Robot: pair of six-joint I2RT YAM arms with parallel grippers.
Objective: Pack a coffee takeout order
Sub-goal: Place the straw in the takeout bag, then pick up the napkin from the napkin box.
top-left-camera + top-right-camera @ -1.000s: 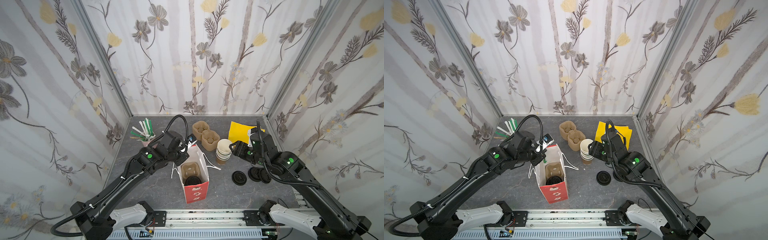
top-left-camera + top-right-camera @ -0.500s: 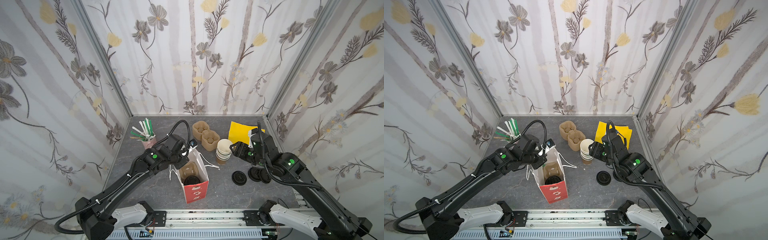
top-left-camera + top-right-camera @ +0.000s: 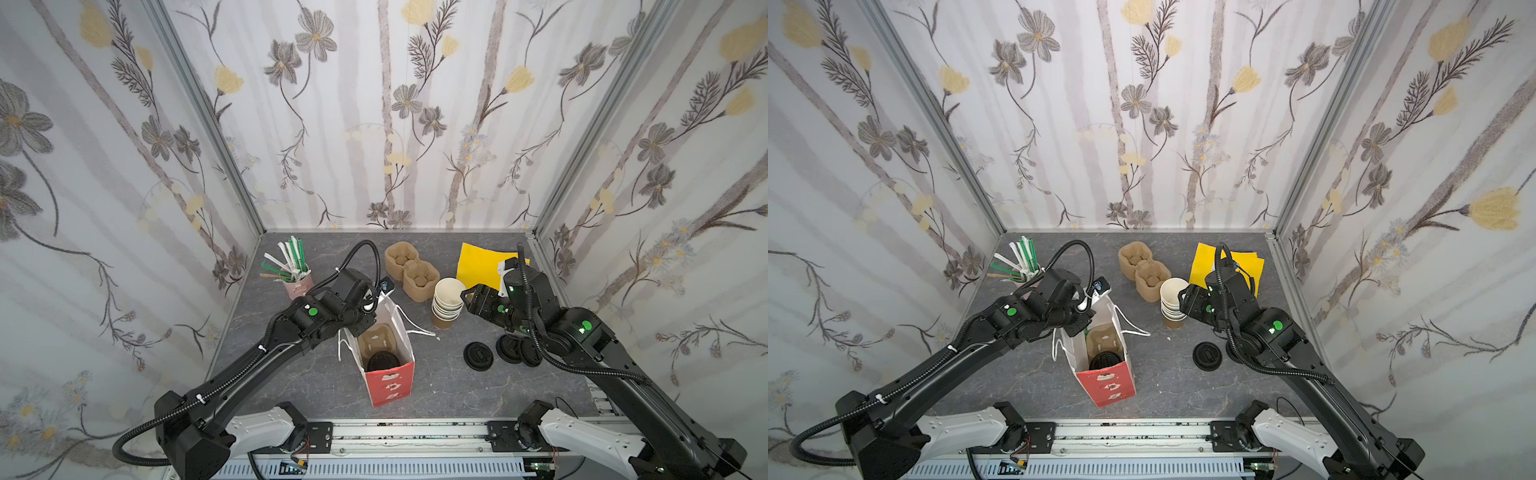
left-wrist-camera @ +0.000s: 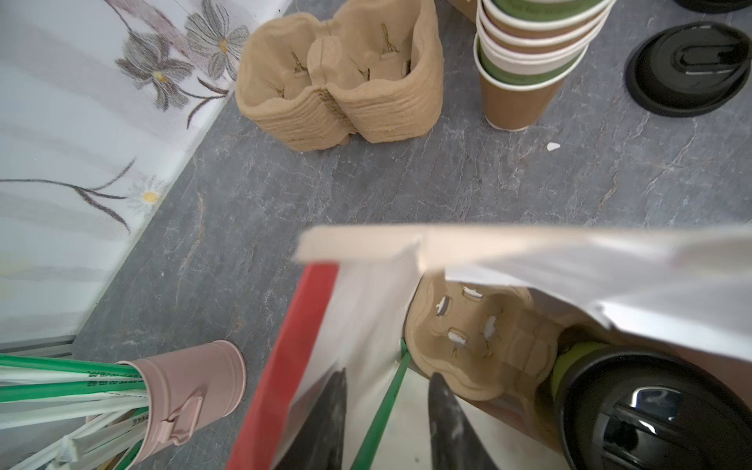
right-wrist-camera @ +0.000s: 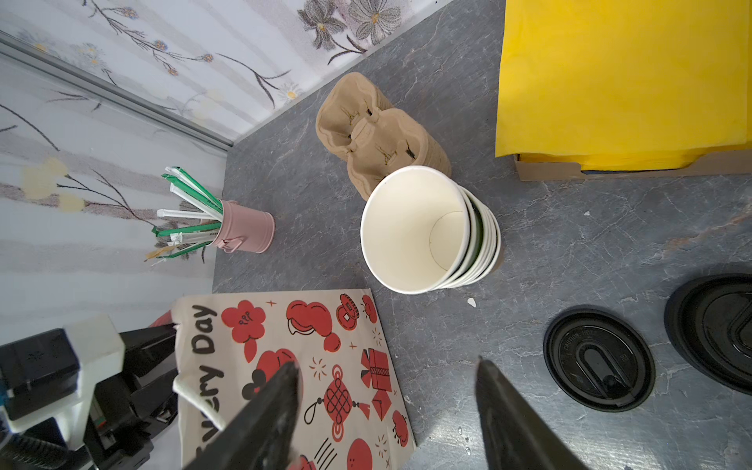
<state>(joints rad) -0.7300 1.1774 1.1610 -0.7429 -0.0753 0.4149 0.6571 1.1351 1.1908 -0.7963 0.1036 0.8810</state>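
1. Left hand (image 4: 388, 378) inside the bag (image 3: 390, 384) mouth, jaws narrowly parted, green straw (image 4: 378, 415) loose between them.
2. Lidded cup (image 3: 381, 360) sits in bag's carrier (image 3: 376, 338).
3. Yellow napkin (image 3: 478, 266) on worktop (image 3: 449, 386), well behind bag.
4. Right hand (image 3: 469, 301) wide, empty, right of bag near cup stack (image 3: 448, 299).

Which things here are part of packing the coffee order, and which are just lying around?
For the job: paper bag, lidded cup and green straw inside it, yellow napkins.
Just lying about: stack of empty cups, loose black lids, stack of cardboard trays, pink bucket of straws.
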